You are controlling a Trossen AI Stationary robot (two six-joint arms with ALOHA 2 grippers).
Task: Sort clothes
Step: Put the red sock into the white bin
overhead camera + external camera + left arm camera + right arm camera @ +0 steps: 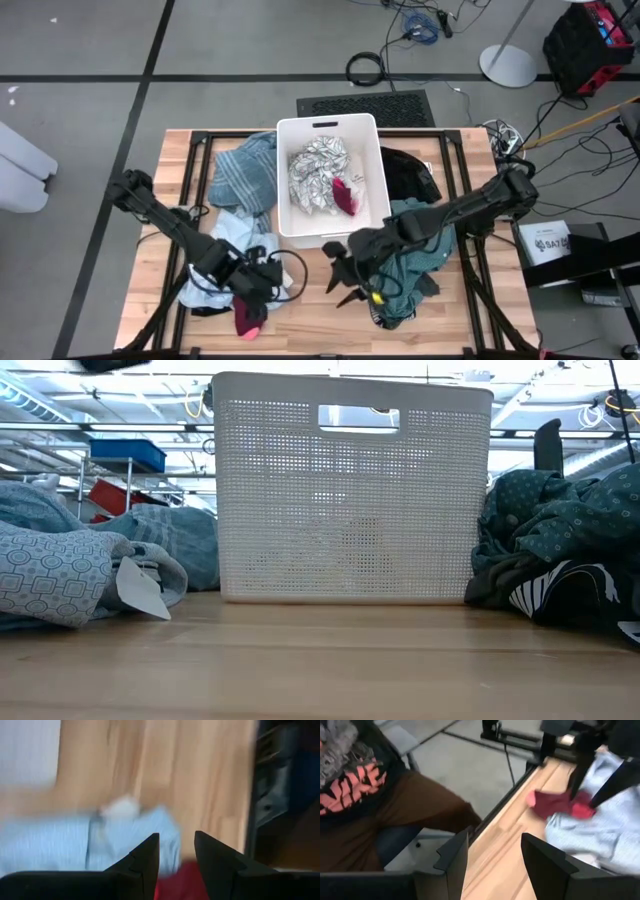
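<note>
The left claw (250, 318) hovers part open and empty above a small magenta-pink piece (560, 804) at the surface's (310, 320) front edge, beside the light blue garment (235, 232). The right claw (345, 285) hangs parted and empty near the teal garment (415, 255); next the pink piece likely needs carrying to the white bin (300, 235)

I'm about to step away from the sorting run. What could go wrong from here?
The left claw hovers open above the magenta-pink piece right beside the light blue garment; lifting might drag that garment along. The open right claw sits at the teal green garment, whose folds might snag it. A seated person is close to the table edge.
</note>
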